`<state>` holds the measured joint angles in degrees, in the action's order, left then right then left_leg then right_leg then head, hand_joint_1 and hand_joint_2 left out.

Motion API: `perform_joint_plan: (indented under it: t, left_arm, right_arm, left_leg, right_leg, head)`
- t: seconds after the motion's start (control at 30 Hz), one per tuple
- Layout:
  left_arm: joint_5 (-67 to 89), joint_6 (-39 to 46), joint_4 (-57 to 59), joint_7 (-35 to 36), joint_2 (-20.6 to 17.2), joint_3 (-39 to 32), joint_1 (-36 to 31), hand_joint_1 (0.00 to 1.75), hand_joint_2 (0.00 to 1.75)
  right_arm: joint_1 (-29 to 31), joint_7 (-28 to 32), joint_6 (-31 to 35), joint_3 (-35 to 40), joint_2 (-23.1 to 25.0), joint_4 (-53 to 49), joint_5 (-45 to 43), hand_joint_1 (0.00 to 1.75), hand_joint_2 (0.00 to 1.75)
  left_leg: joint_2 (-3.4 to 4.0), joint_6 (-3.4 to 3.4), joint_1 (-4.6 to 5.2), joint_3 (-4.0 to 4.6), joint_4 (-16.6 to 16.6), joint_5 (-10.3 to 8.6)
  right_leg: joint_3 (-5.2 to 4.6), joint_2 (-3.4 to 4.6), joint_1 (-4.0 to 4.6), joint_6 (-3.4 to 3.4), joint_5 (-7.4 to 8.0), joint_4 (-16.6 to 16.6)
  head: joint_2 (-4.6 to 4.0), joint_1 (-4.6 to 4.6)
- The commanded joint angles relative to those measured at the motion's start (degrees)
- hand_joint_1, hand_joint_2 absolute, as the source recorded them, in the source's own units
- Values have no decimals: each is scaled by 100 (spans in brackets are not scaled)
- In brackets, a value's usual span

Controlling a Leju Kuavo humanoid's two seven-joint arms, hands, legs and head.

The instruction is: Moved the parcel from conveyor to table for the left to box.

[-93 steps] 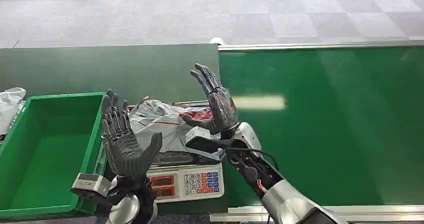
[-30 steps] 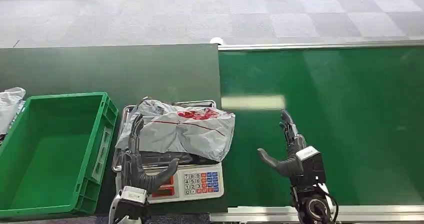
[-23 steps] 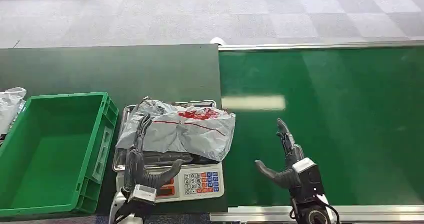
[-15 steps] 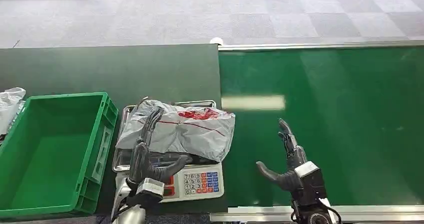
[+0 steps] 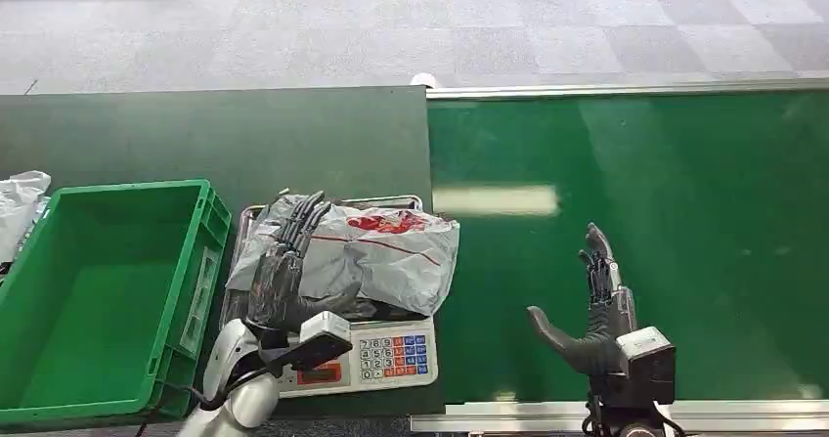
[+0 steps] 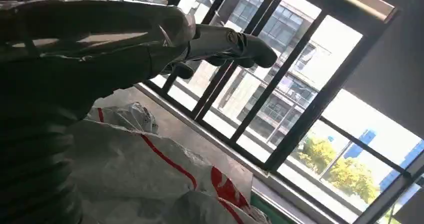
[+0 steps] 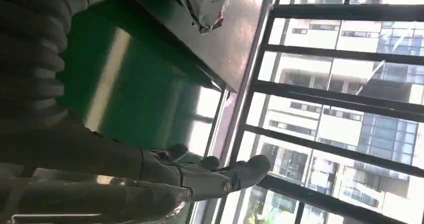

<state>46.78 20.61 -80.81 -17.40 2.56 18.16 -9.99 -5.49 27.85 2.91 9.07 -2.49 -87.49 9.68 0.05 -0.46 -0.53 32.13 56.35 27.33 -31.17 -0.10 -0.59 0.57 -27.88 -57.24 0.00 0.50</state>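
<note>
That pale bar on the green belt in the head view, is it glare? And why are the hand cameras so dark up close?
Head view: yes, the pale bar is a light reflected on the glossy green conveyor belt. Left wrist view: bright windows backlight the left hand, leaving it shadowed. Right wrist view: likewise, the right hand is dark against daylight.

- The parcel (image 5: 362, 256) is a crumpled grey plastic mailer bag with a red printed patch and a thin red line across it.
- It lies flat on the metal tray of a weighing scale (image 5: 376, 354) on the dark table (image 5: 196, 134), its right end overhanging the tray toward the green conveyor (image 5: 635, 183).
- The green box (image 5: 98, 290) stands just left of it.
</note>
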Motion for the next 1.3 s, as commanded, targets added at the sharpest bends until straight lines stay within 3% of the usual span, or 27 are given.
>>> perform_joint_plan:
  t: [0.03, 0.3, 0.53, 0.8, 1.3]
  left_arm:
    - [503, -822, 347, 514, -433, -215, -355, 0, 175]
    - [751, -1372, 381, 562, -624, -257, -458, 0, 175]
    - [864, -2038, 541, 555, -1122, -268, -719, 0, 175]
    - [872, -2052, 532, 568, -1097, -238, -721, 0, 175]
    - [1648, -2140, 1050, 1330, -984, -54, -1333, 0, 175]
  right_arm:
    - [-132, 3, 58, -281, 309, -145, 192, 0, 175]
    - [-183, -20, 5, -507, 422, -316, 331, 0, 175]
    - [-316, -50, -75, -752, 437, -499, 369, 0, 175]
    - [-316, -54, -77, -757, 461, -500, 373, 0, 175]
    - [-561, -185, -184, -1019, 775, -870, 675, 0, 175]
  left_leg:
    - [-3, -1, 0, -2, -3, -1]
    - [-1, -1, -2, 1, -6, -5]
    - [1, -1, -3, 0, -3, -2]
    - [-3, 1, -1, 2, -5, -4]
    - [-13, 1, -3, 2, -5, -7]
  right_leg:
    - [3, -2, 1, -3, 0, 2]
    - [-1, 0, 3, -5, 5, 5]
    - [0, 1, 3, -4, 2, 3]
    - [-1, -3, 1, -3, 3, 4]
    - [1, -13, 4, -3, 3, 7]
  head:
    - [0, 0]
    - [0, 0]
    - [0, 0]
    - [0, 0]
    - [0, 0]
